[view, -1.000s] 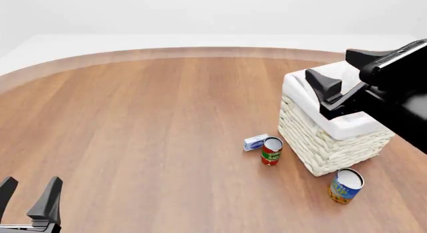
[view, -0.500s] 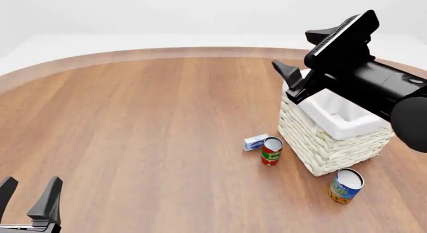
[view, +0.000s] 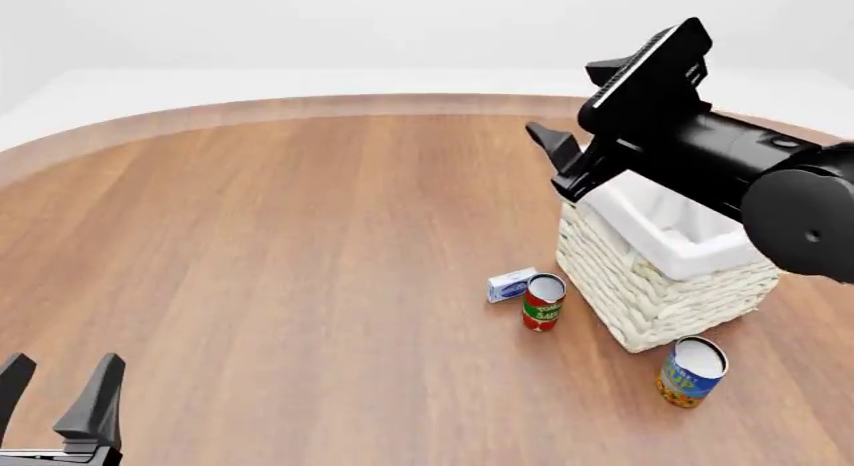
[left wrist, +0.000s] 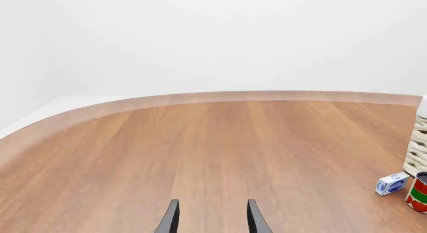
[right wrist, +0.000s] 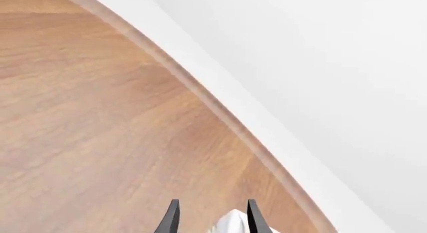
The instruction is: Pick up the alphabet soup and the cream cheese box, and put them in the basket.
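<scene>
Our right hand (view: 554, 151) hangs released and empty above the basket (view: 627, 286); the alphabet soup (view: 691, 371) stands upright on the bench (view: 294, 246) below and nearer us; the cream cheese box (view: 510, 284) lies leftward; our left hand (view: 60, 401), also released, sits well apart

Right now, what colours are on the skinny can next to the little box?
The skinny can is red and green with a dark grey top, clearest in the front view.

Bright, even, diffuse light; no glare. Soft faint shadows under the cans and basket (view: 667, 286) on the table (view: 267, 246). Renders sharp throughout, no blur or edge distortion.
</scene>
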Available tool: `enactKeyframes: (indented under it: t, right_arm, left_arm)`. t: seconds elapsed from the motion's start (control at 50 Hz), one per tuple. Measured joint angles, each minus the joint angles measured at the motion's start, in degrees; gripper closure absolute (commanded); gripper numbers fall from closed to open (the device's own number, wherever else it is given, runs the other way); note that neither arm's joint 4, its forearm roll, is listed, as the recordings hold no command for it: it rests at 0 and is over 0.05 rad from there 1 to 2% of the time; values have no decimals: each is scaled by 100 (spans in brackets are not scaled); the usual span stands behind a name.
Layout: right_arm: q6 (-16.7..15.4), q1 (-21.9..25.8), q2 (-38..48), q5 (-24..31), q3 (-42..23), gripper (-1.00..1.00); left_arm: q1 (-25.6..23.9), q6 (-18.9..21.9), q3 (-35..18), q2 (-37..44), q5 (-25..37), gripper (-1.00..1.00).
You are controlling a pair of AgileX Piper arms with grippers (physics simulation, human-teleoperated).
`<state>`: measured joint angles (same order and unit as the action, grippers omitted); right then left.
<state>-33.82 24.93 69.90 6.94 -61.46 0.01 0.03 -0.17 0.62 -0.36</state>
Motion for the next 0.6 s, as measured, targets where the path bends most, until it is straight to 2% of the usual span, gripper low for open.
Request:
enactKeyframes:
  t: [0.36, 0.6]
  right_arm:
    - [-153, 45, 919, 621, -931, -100]
    - [-626, 80, 1592, 1209, -1574, -100]
  left_arm:
    - [3, -1, -3, -8, 9, -100]
    - [3, -1, -3, 0, 2, -100]
